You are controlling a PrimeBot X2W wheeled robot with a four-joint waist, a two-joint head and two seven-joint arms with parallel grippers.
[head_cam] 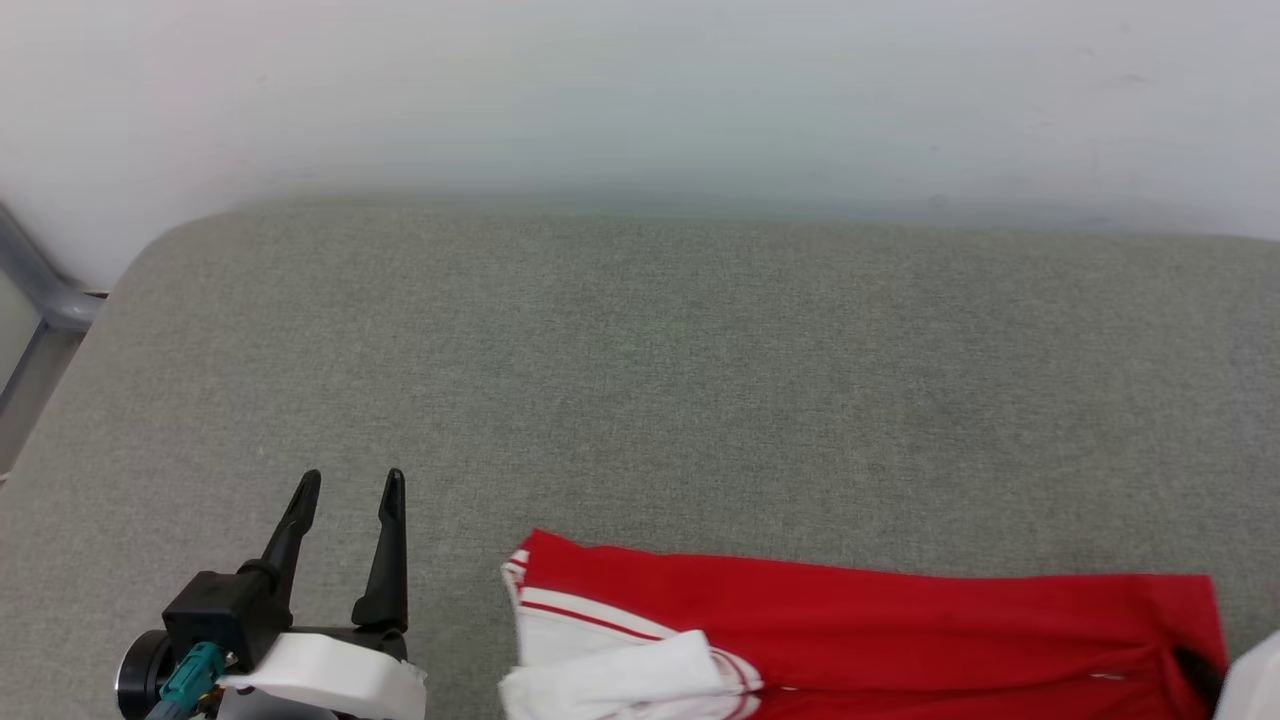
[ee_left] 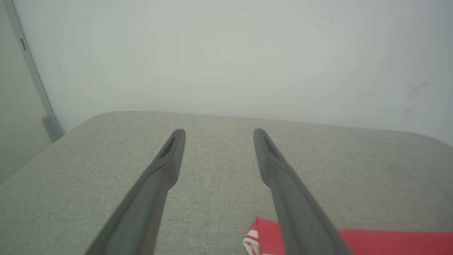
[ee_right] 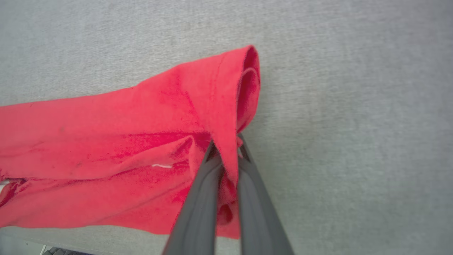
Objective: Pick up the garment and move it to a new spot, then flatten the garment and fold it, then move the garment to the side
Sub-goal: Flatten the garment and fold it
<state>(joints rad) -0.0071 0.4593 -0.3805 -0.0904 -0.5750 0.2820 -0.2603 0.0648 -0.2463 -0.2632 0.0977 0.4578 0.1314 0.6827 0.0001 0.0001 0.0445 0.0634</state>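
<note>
The red garment point(head_cam: 860, 630) lies folded along the front edge of the grey cushion, with a white sleeve point(head_cam: 620, 680) and striped trim at its left end. In the right wrist view my right gripper point(ee_right: 227, 148) is shut on a raised fold of the garment point(ee_right: 141, 141) near its right end, red cloth pinched between the two fingers. My left gripper point(head_cam: 350, 485) stands open over bare cushion left of the garment, nothing between its fingers point(ee_left: 170, 156). The garment's striped corner point(ee_left: 254, 237) shows beside the left gripper's right finger.
The grey fabric cushion point(head_cam: 650, 380) spreads wide behind the garment, with a rounded back-left corner. A pale wall point(head_cam: 640, 90) rises behind it. A grey metal frame point(head_cam: 40, 280) stands at the far left edge.
</note>
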